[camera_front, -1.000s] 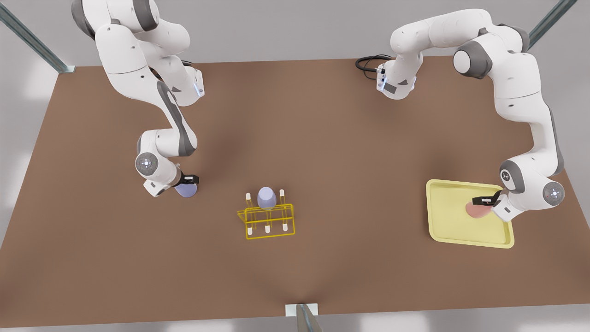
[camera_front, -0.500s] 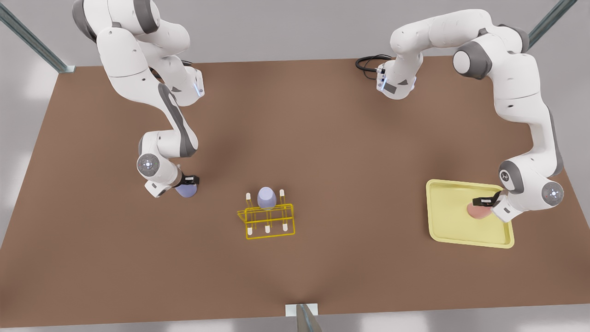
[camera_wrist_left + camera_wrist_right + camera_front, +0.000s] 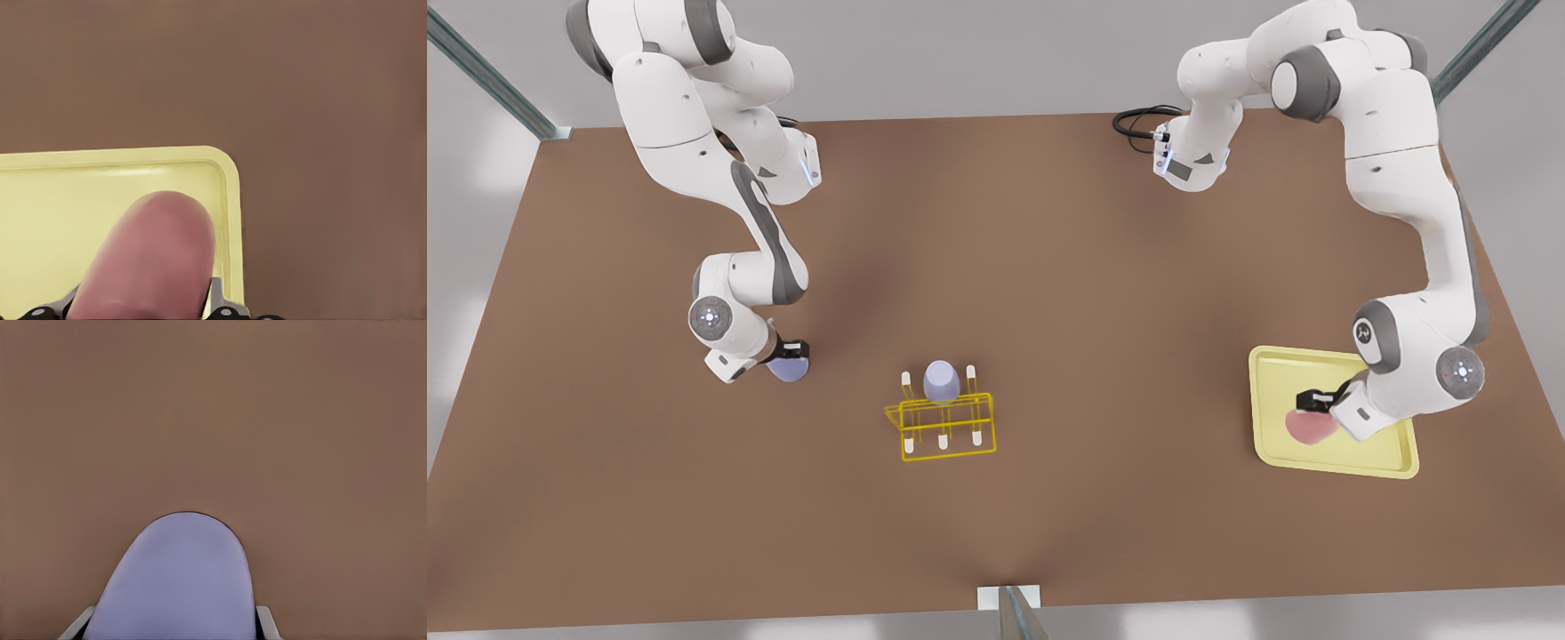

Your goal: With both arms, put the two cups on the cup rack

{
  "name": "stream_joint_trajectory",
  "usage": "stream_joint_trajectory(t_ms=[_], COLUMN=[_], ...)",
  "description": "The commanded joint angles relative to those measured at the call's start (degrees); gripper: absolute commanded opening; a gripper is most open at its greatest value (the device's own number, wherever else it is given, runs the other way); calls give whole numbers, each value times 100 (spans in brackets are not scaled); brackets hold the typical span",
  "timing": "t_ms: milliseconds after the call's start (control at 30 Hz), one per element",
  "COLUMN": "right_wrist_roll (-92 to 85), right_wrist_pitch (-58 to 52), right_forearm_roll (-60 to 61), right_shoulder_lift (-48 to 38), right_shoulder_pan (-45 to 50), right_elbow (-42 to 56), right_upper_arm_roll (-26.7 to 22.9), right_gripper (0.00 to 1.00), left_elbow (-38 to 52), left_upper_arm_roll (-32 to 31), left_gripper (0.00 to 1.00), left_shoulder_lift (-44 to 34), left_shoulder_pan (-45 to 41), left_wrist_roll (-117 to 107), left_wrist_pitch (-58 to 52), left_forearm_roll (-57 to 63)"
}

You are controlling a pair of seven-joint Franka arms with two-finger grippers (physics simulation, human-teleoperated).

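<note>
My left tool point(image 3: 1309, 402) grips the pink cup point(image 3: 1307, 427) over the tray point(image 3: 1272, 373); my right tool point(image 3: 793, 347) grips the lavender cup point(image 3: 787, 368).
Risk: either cup may slip, or strike the rack point(image 3: 943, 427), whose one peg already carries a cup point(image 3: 941, 380).

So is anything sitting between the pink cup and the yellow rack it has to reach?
Nothing visible. The left tool holds the pink cup over the pale-yellow tray; bare table lies between it and the cup rack. A lavender cup already covers one peg, others are free.
</note>
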Motion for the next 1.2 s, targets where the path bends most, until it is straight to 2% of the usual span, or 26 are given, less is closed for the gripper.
stream_joint_trajectory(t_ms=[0, 167, 233, 367, 433, 667, 867, 1000, 1167], right_wrist_roll=[98, 115, 115, 98, 106, 106, 80, 80, 80], right_wrist_pitch=[-36, -291, -299, -299, -299, -317, -695, -747, -774], right_forearm_roll=[-66, -66, -57, -66, -66, 540, 1402, 1691, 2254], right_shoulder_lift=[-4, -31, 39, 39, -13, 250, 1076, 1551, 1753], right_shoulder_pan=[0, 0, 0, 0, 0, -44, -44, -70, -79], right_elbow=[8, 342, 553, 851, 1027, 2108, 3778, 4551, 4815], right_upper_arm_roll=[0, 43, 123, 158, 167, 501, 649, 835, 1195], right_gripper=[73, 73, 73, 73, 73, 73, 73, 73, 73], left_elbow=[129, 788, 1359, 1842, 2765, 3732, 3723, 3723, 3680], left_upper_arm_roll=[-294, -1726, -2122, -2131, -2131, -2131, -2122, -2114, -2131], left_gripper=[80, 80, 80, 81, 81, 81, 81, 81, 81], left_shoulder_lift=[-17, 185, 606, 993, 1485, 2057, 2118, 2215, 2268], left_shoulder_pan=[-150, -159, -308, -896, -1266, -2171, -2549, -2742, -2918], left_wrist_roll=[-1813, -4714, -5690, -7254, -8178, -9101, -9101, -9110, -9110], left_wrist_pitch=[-316, -290, -132, 563, 554, 633, 1029, 1204, 994], left_forearm_roll=[-226, -217, -200, -209, -209, -200, -200, -191, -200])
